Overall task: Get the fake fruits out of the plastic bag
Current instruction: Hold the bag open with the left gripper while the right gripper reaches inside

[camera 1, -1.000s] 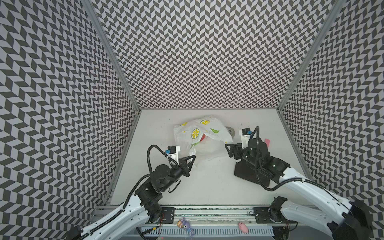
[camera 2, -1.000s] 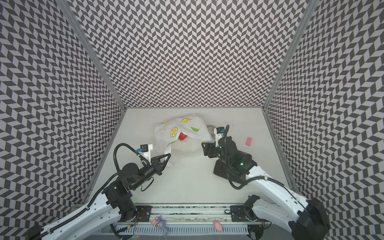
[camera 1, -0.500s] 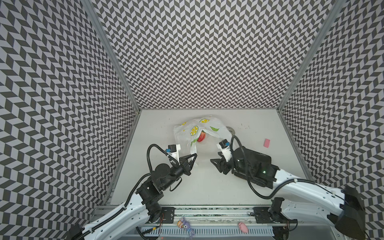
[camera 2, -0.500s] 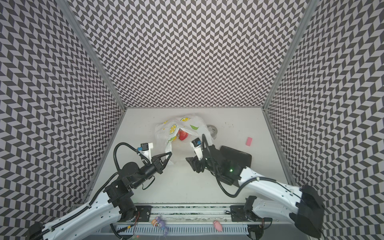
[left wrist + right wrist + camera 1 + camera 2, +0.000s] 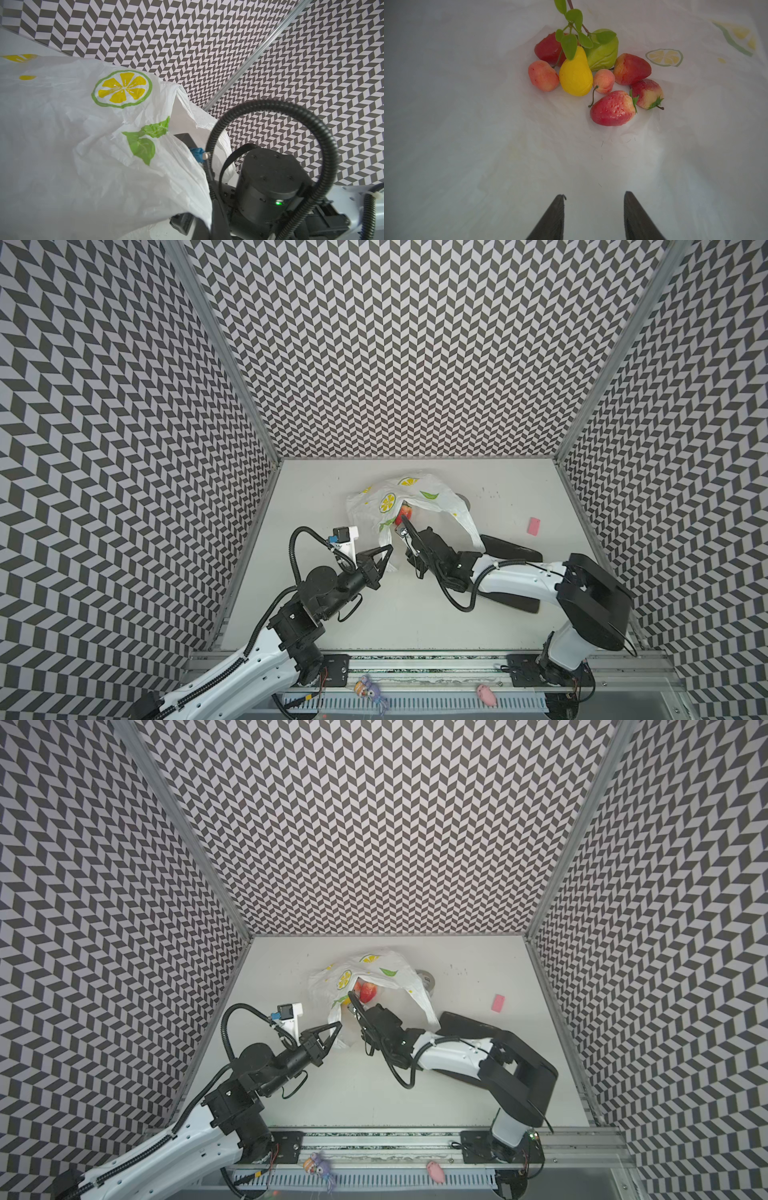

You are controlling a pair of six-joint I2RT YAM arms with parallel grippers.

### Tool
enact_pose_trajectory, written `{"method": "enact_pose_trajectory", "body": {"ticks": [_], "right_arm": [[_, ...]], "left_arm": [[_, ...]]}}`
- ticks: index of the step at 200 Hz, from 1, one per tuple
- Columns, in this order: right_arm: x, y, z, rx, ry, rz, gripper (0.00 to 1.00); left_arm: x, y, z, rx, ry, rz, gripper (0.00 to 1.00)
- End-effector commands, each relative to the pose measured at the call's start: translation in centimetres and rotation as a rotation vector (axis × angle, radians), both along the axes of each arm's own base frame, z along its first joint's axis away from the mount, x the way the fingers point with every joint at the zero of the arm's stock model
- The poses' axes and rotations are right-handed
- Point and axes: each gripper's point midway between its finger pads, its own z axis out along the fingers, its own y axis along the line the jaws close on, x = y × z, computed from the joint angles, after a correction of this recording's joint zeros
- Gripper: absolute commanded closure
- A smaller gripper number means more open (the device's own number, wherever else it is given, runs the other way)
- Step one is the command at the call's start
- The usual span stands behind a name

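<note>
Right wrist view: the fake fruits [image 5: 602,81] lie clustered on the film inside the plastic bag [image 5: 488,124], with strawberries, a yellow pear and a green piece touching one another. None is out yet, so the whole removal is left to do. The right end effector [image 5: 594,194] is in the bag's mouth, jaws parted and empty, short of the cluster. In a top view the left end effector [image 5: 390,547] is clenched, apparently on the bag's near edge, above the table [image 5: 415,614]

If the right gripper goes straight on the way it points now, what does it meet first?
Probably the nearest strawberry inside the plastic bag, past bare film; the right gripper is open, depth unclear.
</note>
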Motion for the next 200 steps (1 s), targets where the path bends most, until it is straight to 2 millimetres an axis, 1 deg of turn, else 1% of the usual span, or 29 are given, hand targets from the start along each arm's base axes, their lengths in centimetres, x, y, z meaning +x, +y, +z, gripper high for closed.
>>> {"method": "enact_pose_trajectory", "body": {"ticks": [1,10,28,42,64,78,95,117,138,158,159,163,192,200], "right_arm": [[2.4,0.6,1.0,0.003,-0.070,-0.023,0.54],[2.9,0.8,0.5,0.017,-0.050,-0.035,0.53],[3.8,0.7,-1.1,0.052,0.014,-0.094,0.45],[4.4,0.8,-1.9,0.118,0.085,-0.151,0.42],[4.9,1.2,-2.6,0.319,0.211,-0.258,0.33],[5.0,1.4,-2.9,0.455,0.297,-0.313,0.30],[5.2,1.9,-3.6,0.596,0.403,-0.385,0.29],[6.1,2.4,-4.9,0.686,0.532,-0.503,0.29],[7.0,3.1,-4.8,0.812,0.600,-0.548,0.27],[8.0,3.3,-3.7,0.920,0.600,-0.557,0.24],[8.1,3.3,-3.7,0.923,0.599,-0.559,0.24],[8.3,3.3,-3.5,0.938,0.598,-0.567,0.24],[10.3,2.4,-3.1,1.006,0.546,-0.640,0.20],[10.8,2.1,-3.6,1.013,0.541,-0.668,0.20]], "left_arm": [[-0.3,0.2,1.6,-0.033,-0.008,-0.007,1.00],[-0.4,0.3,1.6,-0.033,-0.011,-0.008,1.00],[-0.6,0.5,1.6,-0.028,-0.010,-0.006,1.00],[-0.7,0.6,1.3,-0.023,0.003,-0.005,1.00],[-1.1,0.6,0.5,-0.020,0.037,-0.019,1.00],[-1.3,0.6,-0.1,-0.019,0.055,-0.028,1.00],[-1.5,0.5,-0.7,-0.022,0.073,-0.040,1.00],[-2.0,0.1,-1.0,-0.014,0.077,-0.076,1.00],[-2.5,-0.2,-1.6,0.017,0.093,-0.109,1.00],[-2.8,-0.3,-2.7,0.048,0.127,-0.122,1.00],[-3.0,-0.1,-2.4,0.039,0.118,-0.123,1.00],[-3.1,0.0,-2.3,0.033,0.117,-0.122,1.00],[-3.6,0.5,-4.0,0.035,0.168,-0.120,1.00],[-3.8,0.6,-4.3,0.031,0.177,-0.120,1.00]]}}
